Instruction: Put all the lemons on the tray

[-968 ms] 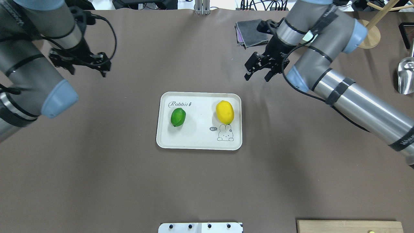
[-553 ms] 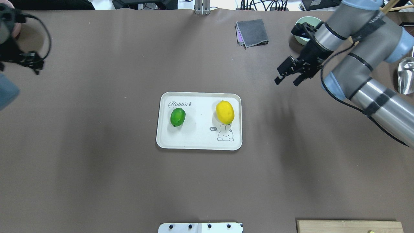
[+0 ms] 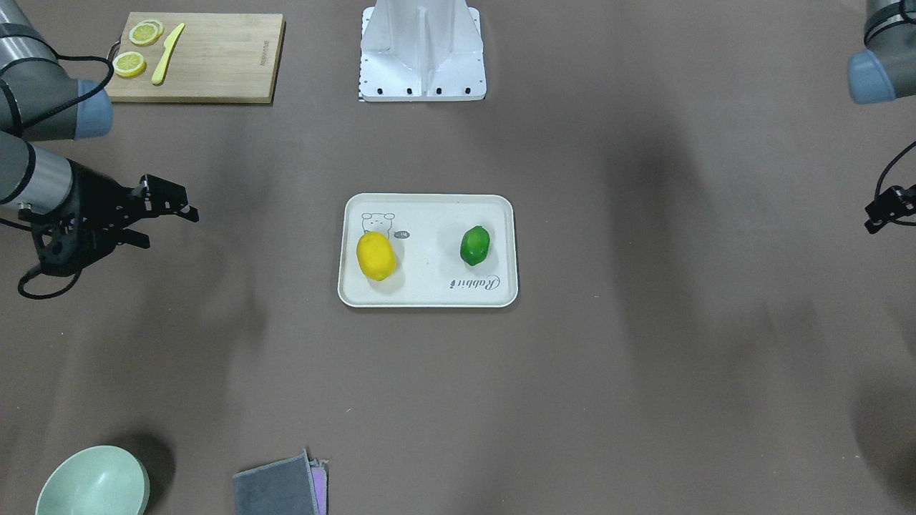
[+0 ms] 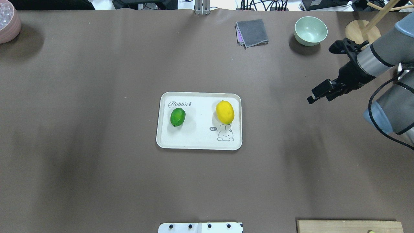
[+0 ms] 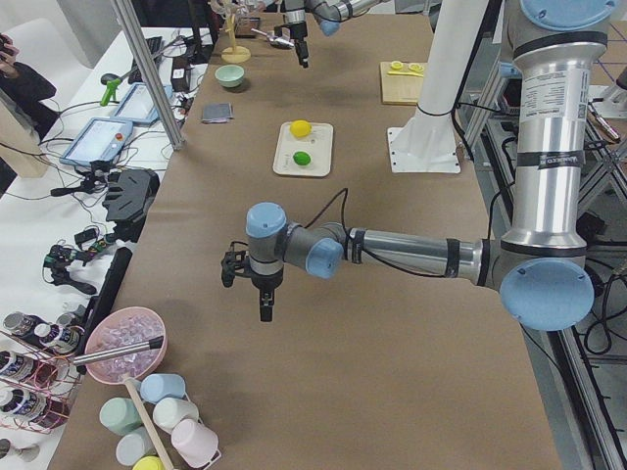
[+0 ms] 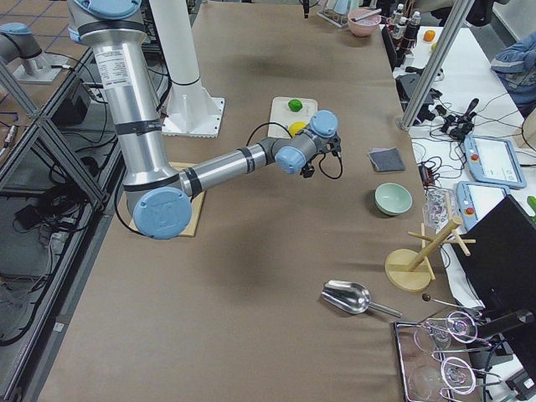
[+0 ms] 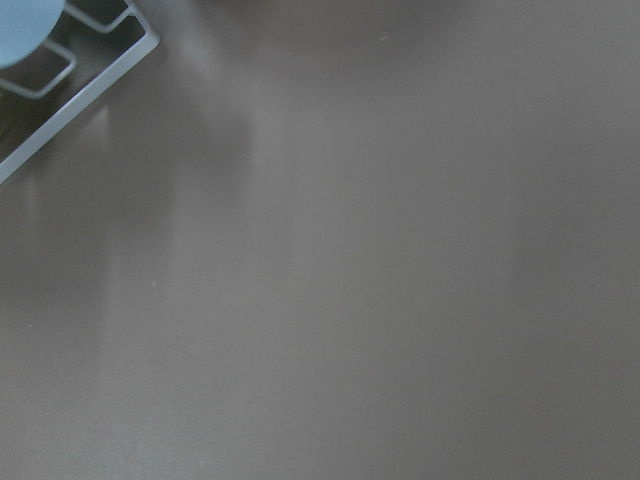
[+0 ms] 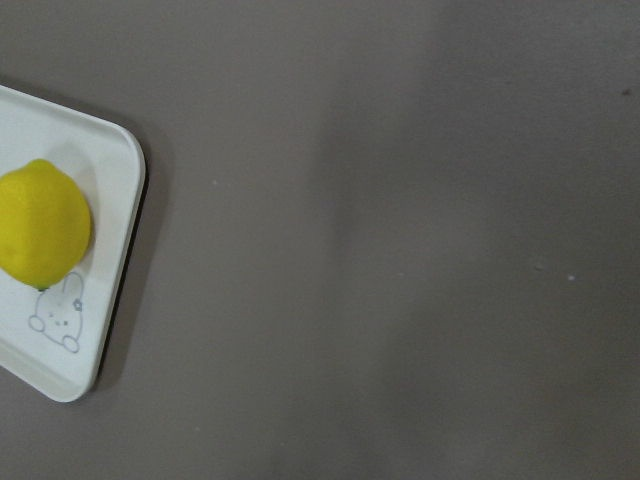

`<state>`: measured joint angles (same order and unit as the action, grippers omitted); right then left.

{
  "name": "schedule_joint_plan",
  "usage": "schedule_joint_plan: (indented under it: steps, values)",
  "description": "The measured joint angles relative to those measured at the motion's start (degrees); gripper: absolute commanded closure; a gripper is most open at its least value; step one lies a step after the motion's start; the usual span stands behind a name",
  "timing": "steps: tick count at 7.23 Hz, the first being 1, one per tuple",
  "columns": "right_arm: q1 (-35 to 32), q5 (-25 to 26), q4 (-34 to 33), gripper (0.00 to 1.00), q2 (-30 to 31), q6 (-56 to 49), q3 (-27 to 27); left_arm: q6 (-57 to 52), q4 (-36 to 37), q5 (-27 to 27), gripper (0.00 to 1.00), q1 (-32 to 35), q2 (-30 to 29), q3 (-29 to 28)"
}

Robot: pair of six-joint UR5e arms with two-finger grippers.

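One yellow lemon (image 4: 224,112) and one green lemon (image 4: 178,116) lie apart on the single tray (image 4: 199,139) at the middle of the desk (image 4: 97,168). The right gripper (image 3: 170,227), near the right edge, has its jaws spread and empty. The left gripper (image 3: 886,209) is at the left edge, and its jaws stand open.

A robotics lab: teach pendants (image 6: 491,161), aluminium framing (image 5: 149,73) and a white robot pedestal (image 3: 421,50) surround the table (image 4: 97,178).
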<state>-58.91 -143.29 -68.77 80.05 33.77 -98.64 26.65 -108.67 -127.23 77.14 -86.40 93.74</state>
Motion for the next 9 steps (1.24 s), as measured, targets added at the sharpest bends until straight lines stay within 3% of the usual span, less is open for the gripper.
schedule_joint_plan:
  steps: [2,4,6,7,9]
  values:
    - [-4.34,4.91,-2.99,0.01,5.53,-2.76,-1.65,-1.63,-3.31,-5.16,0.02,5.92,3.02,0.15]
    - [-10.65,7.43,-11.26,0.01,7.28,-9.48,-0.66,-2.8,-2.35,-5.86,0.02,8.59,4.12,1.54]
    - [-17.47,7.87,-21.08,0.05,7.47,-18.83,0.52,-3.06,4.67,-5.75,0.02,9.0,3.81,4.71]
    - [-20.46,7.91,-25.14,0.01,7.44,-20.91,0.69,-3.11,9.53,-5.73,0.02,9.02,3.62,6.86]
    - [-25.03,7.93,-29.31,0.01,7.38,-25.11,0.76,-3.19,13.68,-5.69,0.02,9.13,3.71,8.75]
